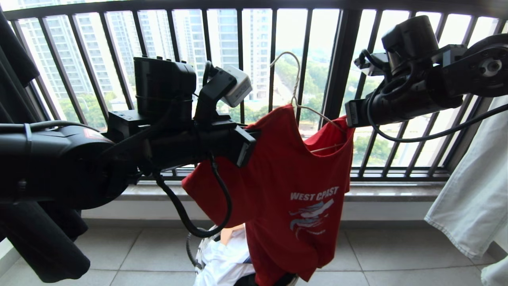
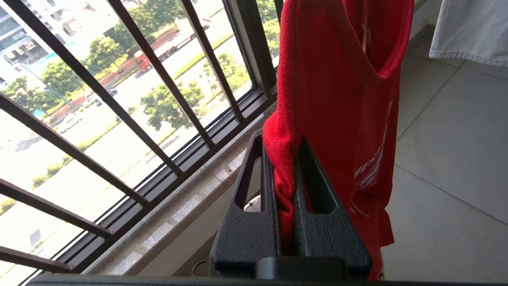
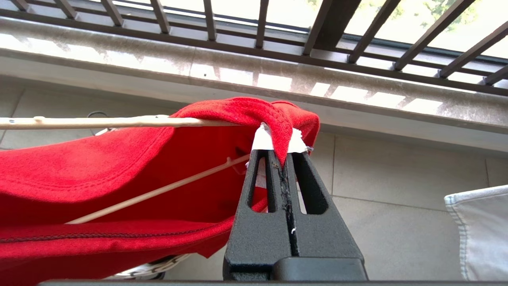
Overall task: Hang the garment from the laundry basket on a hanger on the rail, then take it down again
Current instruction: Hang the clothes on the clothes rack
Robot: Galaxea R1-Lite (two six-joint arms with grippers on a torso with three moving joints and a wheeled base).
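The garment (image 1: 293, 174), a red T-shirt with white lettering, hangs in the air over the white wire hanger (image 1: 295, 98). The hanger's hook points up and is caught on nothing. My left gripper (image 1: 254, 137) is shut on a bunched fold at one shoulder of the garment (image 2: 341, 99), with red cloth filling the gap between the fingers (image 2: 270, 178). My right gripper (image 1: 349, 113) is shut on the garment's other shoulder (image 3: 119, 171), where it wraps the end of the hanger's wire (image 3: 119, 122). The laundry basket (image 1: 202, 254) stands on the floor below, holding white cloth. The rail is out of view.
The black barred window railing (image 1: 341, 79) and a stone sill (image 1: 397, 190) run just behind the shirt. A pale garment (image 1: 472, 190) hangs at the right and a black one (image 1: 24, 222) at the left. Grey floor tiles (image 1: 397, 254) lie below.
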